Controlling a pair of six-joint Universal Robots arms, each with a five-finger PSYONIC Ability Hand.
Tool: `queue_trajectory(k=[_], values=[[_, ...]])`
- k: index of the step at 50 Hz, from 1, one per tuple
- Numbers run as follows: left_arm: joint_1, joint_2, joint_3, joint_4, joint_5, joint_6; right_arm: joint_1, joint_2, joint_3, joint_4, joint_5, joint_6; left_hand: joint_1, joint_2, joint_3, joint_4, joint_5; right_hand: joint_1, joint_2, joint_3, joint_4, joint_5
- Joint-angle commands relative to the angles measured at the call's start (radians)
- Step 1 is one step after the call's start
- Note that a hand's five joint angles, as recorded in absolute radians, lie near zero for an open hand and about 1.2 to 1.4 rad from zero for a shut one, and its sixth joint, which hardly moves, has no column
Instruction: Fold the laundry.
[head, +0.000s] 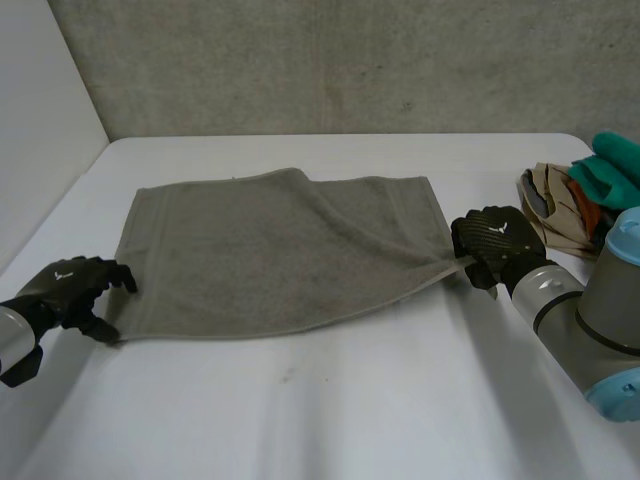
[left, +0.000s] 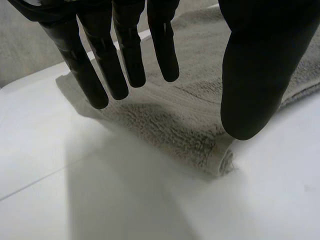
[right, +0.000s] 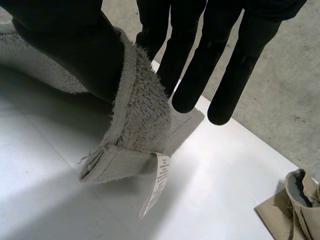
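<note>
A grey-green towel (head: 280, 250) lies spread flat across the white table (head: 350, 400). Its right near corner is lifted slightly and pulled into a ridge. My right hand (head: 495, 240) is shut on that corner; in the right wrist view the thumb (right: 75, 45) presses the towel's hem (right: 142, 115) against the fingers, and a white label (right: 157, 185) hangs below. My left hand (head: 70, 290) hovers at the towel's left near corner (left: 220, 160). Its fingers (left: 130, 50) and thumb (left: 260, 65) are spread apart above the cloth, holding nothing.
A pile of other clothes (head: 570, 205), beige and brown with a teal piece (head: 615, 165), sits at the table's right edge behind my right arm; a beige piece of it (right: 295, 205) lies beyond my right hand. A concrete wall stands behind the table.
</note>
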Motion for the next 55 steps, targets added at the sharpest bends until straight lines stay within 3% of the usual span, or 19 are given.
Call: queue_trajectory(k=[1,13,25,37,49,55], values=[[-0.026,-0.015,0.001,0.041,-0.02,-0.007,-0.003,-0.001,0.0,-0.001,0.0,-0.004,0.156,0.158,0.157,0.154,0.154,0.267,0.217,0.206,0.199,0.198],[-0.069,-0.023,0.01,0.017,-0.046,0.025,-0.011,-0.015,0.0,0.0,0.002,-0.004,0.174,0.176,0.175,0.172,0.172,0.267,0.217,0.206,0.199,0.198],[-0.053,0.097,-0.028,-0.094,-0.055,0.026,-0.011,-0.014,0.0,0.0,-0.002,-0.012,0.086,0.088,0.087,0.084,0.084,0.267,0.217,0.206,0.199,0.198],[-0.033,-0.001,-0.002,-0.054,-0.046,0.106,-0.006,-0.008,0.0,0.002,0.0,-0.017,0.086,0.088,0.087,0.084,0.084,0.267,0.217,0.206,0.199,0.198],[-0.045,-0.073,0.052,-0.042,-0.05,0.115,-0.011,-0.006,0.002,0.002,0.0,-0.017,0.109,0.111,0.11,0.107,0.107,0.267,0.217,0.206,0.199,0.198],[-0.057,-0.096,0.073,-0.009,-0.058,0.111,-0.011,-0.008,0.0,0.0,0.002,-0.018,0.279,0.281,0.28,0.277,0.277,0.267,0.217,0.206,0.199,0.198]])
